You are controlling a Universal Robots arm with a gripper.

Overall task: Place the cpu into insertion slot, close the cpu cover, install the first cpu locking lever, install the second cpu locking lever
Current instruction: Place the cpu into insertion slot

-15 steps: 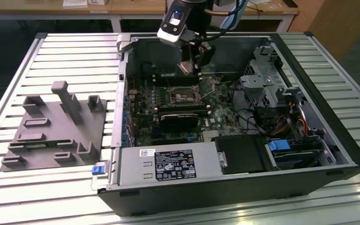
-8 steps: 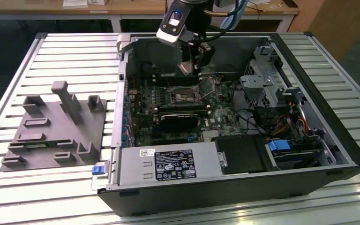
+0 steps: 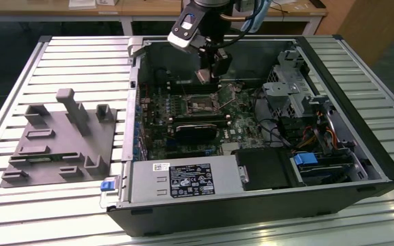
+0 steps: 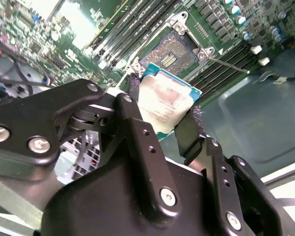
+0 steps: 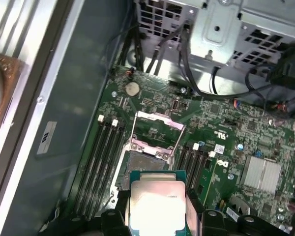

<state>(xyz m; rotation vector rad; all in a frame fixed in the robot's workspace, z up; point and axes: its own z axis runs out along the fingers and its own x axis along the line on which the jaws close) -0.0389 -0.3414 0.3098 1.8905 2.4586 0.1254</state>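
Observation:
My gripper [image 4: 163, 101] is shut on the cpu [image 4: 164, 104], a flat square chip with a silver-grey face and a teal edge, pinched by two opposite edges between the black fingers [image 4: 189, 132]. The chip hangs tilted above the motherboard, a short way from the insertion slot [image 4: 169, 53]. The slot's dark centre lies bare inside its silvery rim. In the first wrist view the cpu [image 5: 157, 204] sits just short of the insertion slot [image 5: 143, 166]. The cpu cover [image 5: 157, 129] is swung open beyond the slot. In the exterior view the gripper [image 3: 209, 74] hovers inside the open computer case over the slot [image 3: 200, 105].
Long black memory slots [image 5: 101, 157] flank the socket. A black block [image 3: 195, 132] lies on the board near the socket. A silver drive cage [image 3: 289, 92] with cables stands at the exterior view's right. A grey fixture [image 3: 60, 138] rests on the slatted table beside the case.

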